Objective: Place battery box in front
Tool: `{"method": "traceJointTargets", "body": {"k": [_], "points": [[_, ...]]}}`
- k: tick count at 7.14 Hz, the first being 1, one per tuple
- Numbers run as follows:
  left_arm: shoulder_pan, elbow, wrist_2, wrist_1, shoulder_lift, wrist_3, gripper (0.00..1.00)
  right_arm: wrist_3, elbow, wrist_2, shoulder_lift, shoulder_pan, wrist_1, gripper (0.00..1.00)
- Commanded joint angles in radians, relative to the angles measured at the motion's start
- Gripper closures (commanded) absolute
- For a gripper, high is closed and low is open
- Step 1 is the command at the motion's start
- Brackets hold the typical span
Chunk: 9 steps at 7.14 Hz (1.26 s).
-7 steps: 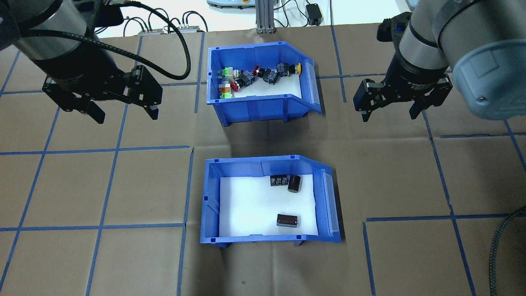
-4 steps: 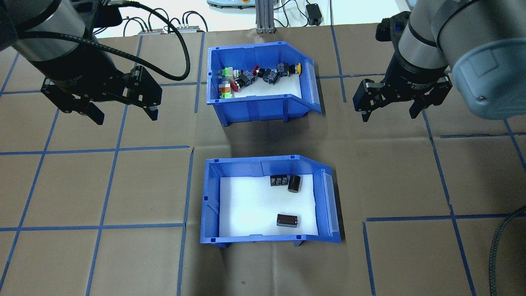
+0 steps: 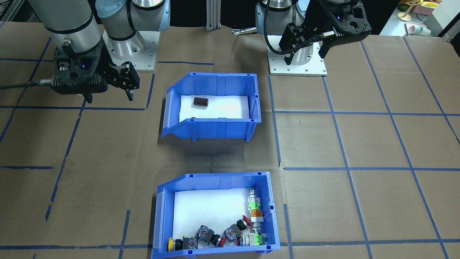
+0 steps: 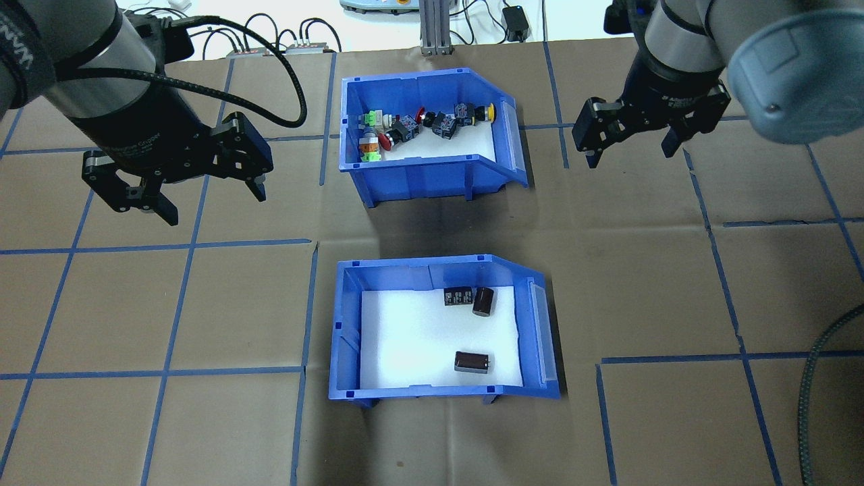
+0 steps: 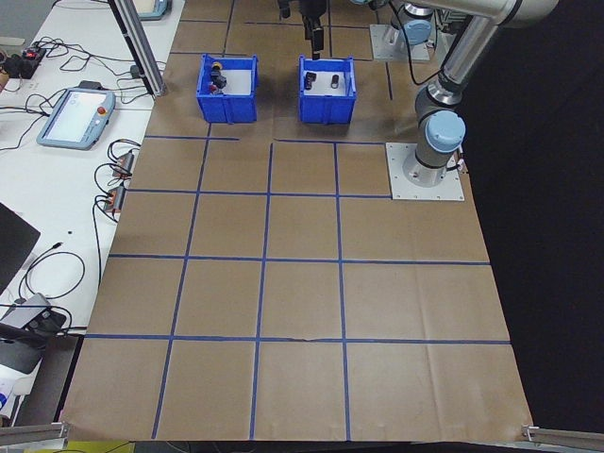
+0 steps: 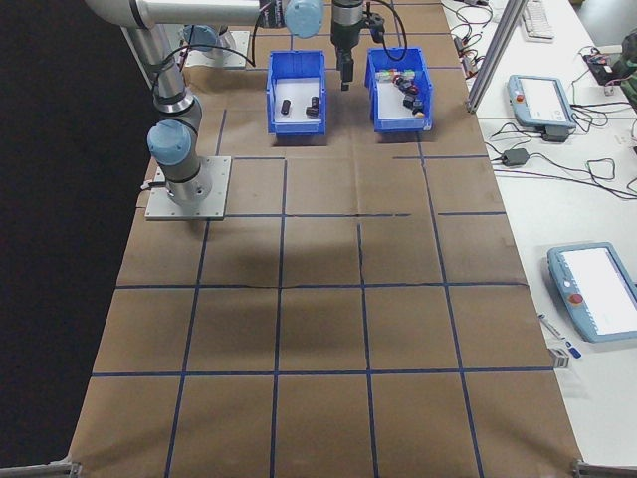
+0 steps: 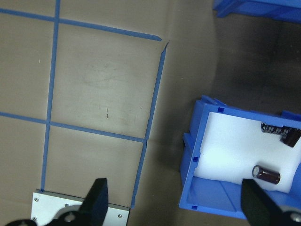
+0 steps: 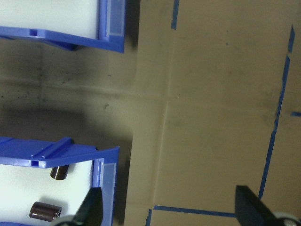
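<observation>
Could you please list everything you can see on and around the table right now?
battery box: one, blue, white foam inside, nearer the robot.
dark cylinders: at least two, dark brown, on that foam.
switch bin: one, blue, farther from the robot, holding colourful push-button switches.
table: one, brown with blue tape grid.
teach pendants: two, grey, on the side bench.
left gripper: open, empty.
right gripper: open, empty.

Two bins on a table, one behind the other, with a gripper off to each side.

The battery box sits nearer the robot, holding cylinders. The switch bin lies beyond it, apart. The left gripper hangs left of the switch bin, the right gripper to its right.
</observation>
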Motion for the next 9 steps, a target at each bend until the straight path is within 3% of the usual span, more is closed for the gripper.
{"method": "traceJointTargets", "body": {"k": [1, 2, 4, 5, 7, 8, 9], "points": [[-0.013, -0.103, -0.001, -0.008, 0.035, -0.474, 0.0, -0.258, -0.167, 0.064, 0.171, 0.039, 0.009, 0.0], [-0.017, -0.173, 0.001, -0.011, 0.075, -0.728, 0.0, -0.342, -0.236, 0.078, 0.243, 0.08, 0.01, 0.0], [-0.098, -0.282, -0.06, 0.002, 0.093, -1.174, 0.0, -0.659, -0.4, 0.066, 0.389, 0.193, 0.013, 0.0], [-0.164, -0.333, -0.068, 0.091, 0.09, -1.226, 0.0, -0.765, -0.457, 0.05, 0.447, 0.255, 0.016, 0.0], [-0.244, -0.481, -0.073, 0.341, 0.098, -1.243, 0.0, -1.079, -0.488, -0.081, 0.507, 0.377, 0.015, 0.0], [-0.269, -0.547, -0.131, 0.363, 0.096, -1.344, 0.0, -1.103, -0.49, -0.097, 0.529, 0.408, -0.003, 0.0], [-0.272, -0.581, -0.256, 0.399, 0.096, -1.416, 0.0, -1.093, -0.49, -0.097, 0.533, 0.412, -0.007, 0.0]]}}
